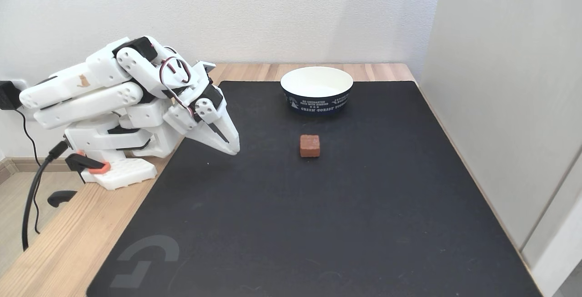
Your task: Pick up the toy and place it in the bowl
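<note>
White plastic gripper [233, 148]: two tapered fingers drawn together at the tips, nothing between them; in the fixed view the tips point down and to the right, low over the left part of the mat, though contact with it cannot be told.
Arm [113, 90]: white printed segments folded back on themselves over the base, with black servo bodies at the joints and red and black wires looping near the wrist.
Base [120, 172]: white, standing on the wooden table at the mat's left edge, with an orange-and-black clamp beside it and a black cable running down off the table's left side.
Toy [309, 145]: small reddish-brown block with a rough matte face, resting flat on the mat to the right of the gripper, apart from it with bare mat between.
Bowl [317, 90]: round paper bowl, white inside, dark navy outer wall with white printed lettering and small tree marks; upright on the mat behind the toy, near the far edge, with a gap between the two.
Mat [318, 224]: large black desk pad with a faint grey logo at the lower left corner.
Table [59, 251]: light wood, showing along the mat's left, far and right sides.
Surroundings: white textured wall behind, pale panel on the right.
</note>
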{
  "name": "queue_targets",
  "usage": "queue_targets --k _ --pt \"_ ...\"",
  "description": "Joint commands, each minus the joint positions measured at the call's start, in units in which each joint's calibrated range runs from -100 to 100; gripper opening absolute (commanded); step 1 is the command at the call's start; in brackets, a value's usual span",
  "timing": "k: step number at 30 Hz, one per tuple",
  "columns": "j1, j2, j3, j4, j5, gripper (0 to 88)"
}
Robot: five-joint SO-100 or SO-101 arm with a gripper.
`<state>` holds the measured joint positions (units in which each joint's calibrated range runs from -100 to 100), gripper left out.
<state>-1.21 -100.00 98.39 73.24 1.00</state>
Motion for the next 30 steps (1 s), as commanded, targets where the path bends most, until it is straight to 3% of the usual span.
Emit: queue_targets --k 1,21,30 --pt "-3.8 13.8 0.1 -33.7 -3.6 2.8" --pt "-3.8 13.8 -0.4 -32.5 -3.8 2.4" --pt "-3.8 13.8 -4.2 -20.3 -3.5 2.4"
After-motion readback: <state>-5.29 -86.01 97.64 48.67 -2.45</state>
